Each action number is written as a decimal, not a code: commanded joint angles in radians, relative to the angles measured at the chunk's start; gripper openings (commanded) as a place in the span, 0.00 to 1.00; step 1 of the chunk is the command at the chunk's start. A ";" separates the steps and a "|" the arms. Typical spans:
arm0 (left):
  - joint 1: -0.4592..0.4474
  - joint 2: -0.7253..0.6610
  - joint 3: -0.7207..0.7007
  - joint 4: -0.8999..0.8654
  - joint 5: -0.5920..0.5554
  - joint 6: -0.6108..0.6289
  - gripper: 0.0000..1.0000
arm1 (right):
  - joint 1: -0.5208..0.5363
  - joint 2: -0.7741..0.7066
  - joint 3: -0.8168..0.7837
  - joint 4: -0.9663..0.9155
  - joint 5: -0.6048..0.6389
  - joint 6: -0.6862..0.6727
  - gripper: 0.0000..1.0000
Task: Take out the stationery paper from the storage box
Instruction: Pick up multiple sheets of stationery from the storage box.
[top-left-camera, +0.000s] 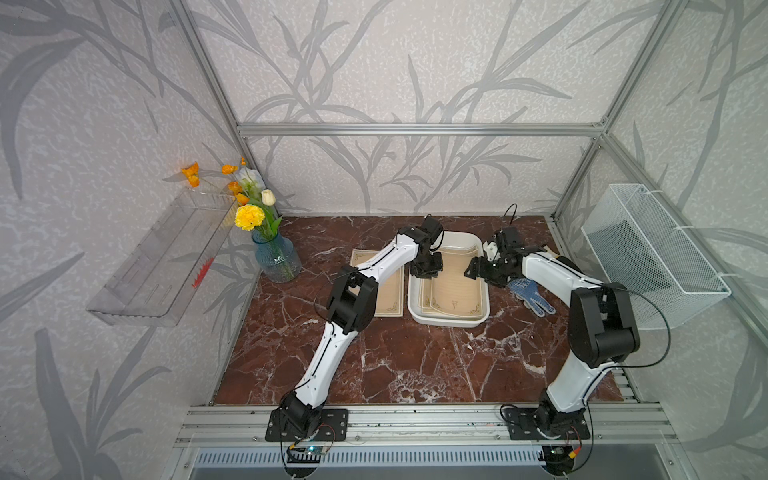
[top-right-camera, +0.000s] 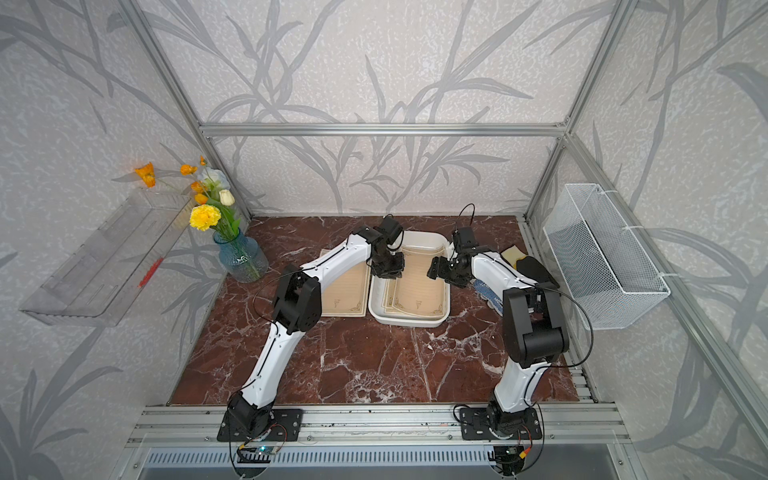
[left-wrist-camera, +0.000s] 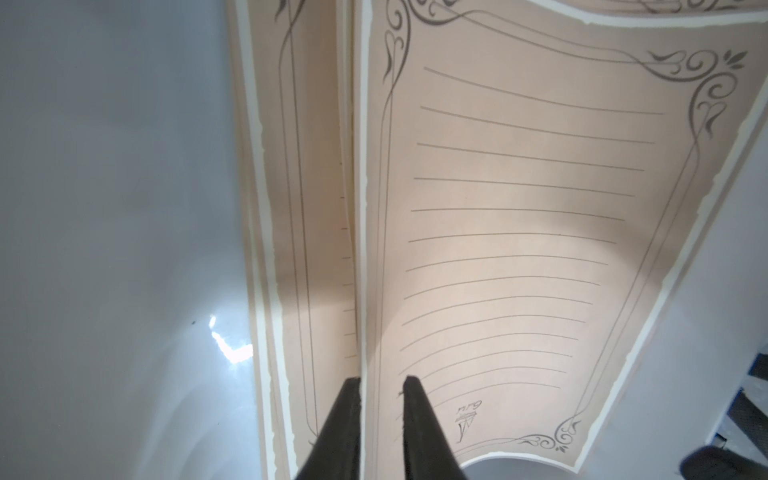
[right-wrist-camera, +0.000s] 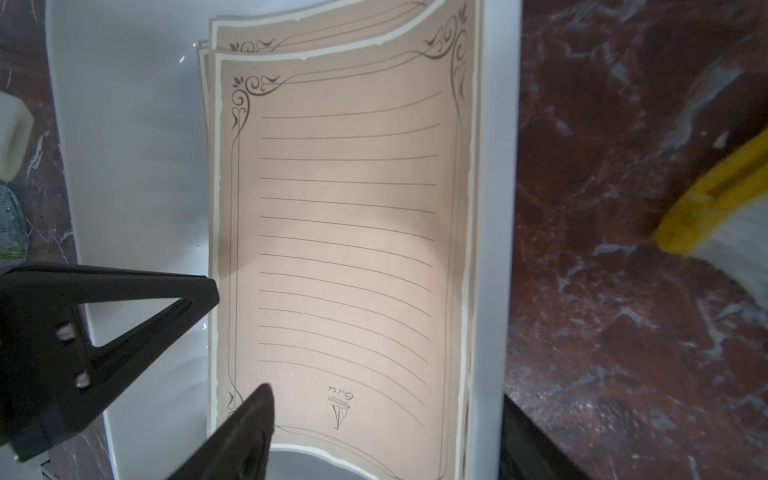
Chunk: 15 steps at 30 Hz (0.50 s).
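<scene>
The white storage box (top-left-camera: 449, 322) (top-right-camera: 411, 322) stands mid-table and holds a stack of tan ruled stationery paper (top-left-camera: 455, 291) (top-right-camera: 419, 291). The top sheet (left-wrist-camera: 519, 216) (right-wrist-camera: 345, 232) bows upward. My left gripper (top-left-camera: 426, 270) (left-wrist-camera: 381, 384) reaches down into the box at its left side, jaws nearly together, closing on that sheet's long edge. My right gripper (top-left-camera: 471, 268) (right-wrist-camera: 386, 392) hovers open at the box's right side. One of its fingers (right-wrist-camera: 257, 415) is over the sheet and the other lies outside the box wall (right-wrist-camera: 494, 249). Another sheet (top-left-camera: 388, 299) lies on the table left of the box, partly hidden by the left arm.
A blue glass vase of flowers (top-left-camera: 276, 259) stands at the back left. A blue dotted glove (top-left-camera: 530, 295) lies right of the box under the right arm, with a yellow-edged pad (top-right-camera: 513, 252) behind it. A wire basket (top-left-camera: 652, 253) hangs on the right wall, a clear shelf (top-left-camera: 162, 257) on the left.
</scene>
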 joint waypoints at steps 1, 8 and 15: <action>-0.004 -0.034 -0.016 0.012 0.030 -0.002 0.12 | 0.007 -0.016 -0.003 0.000 -0.010 0.005 0.77; -0.003 -0.037 -0.037 0.022 0.049 -0.002 0.00 | 0.008 -0.017 -0.001 -0.003 -0.005 0.006 0.77; -0.003 -0.051 -0.052 0.040 0.068 -0.012 0.00 | 0.008 -0.022 0.007 -0.017 0.005 0.003 0.77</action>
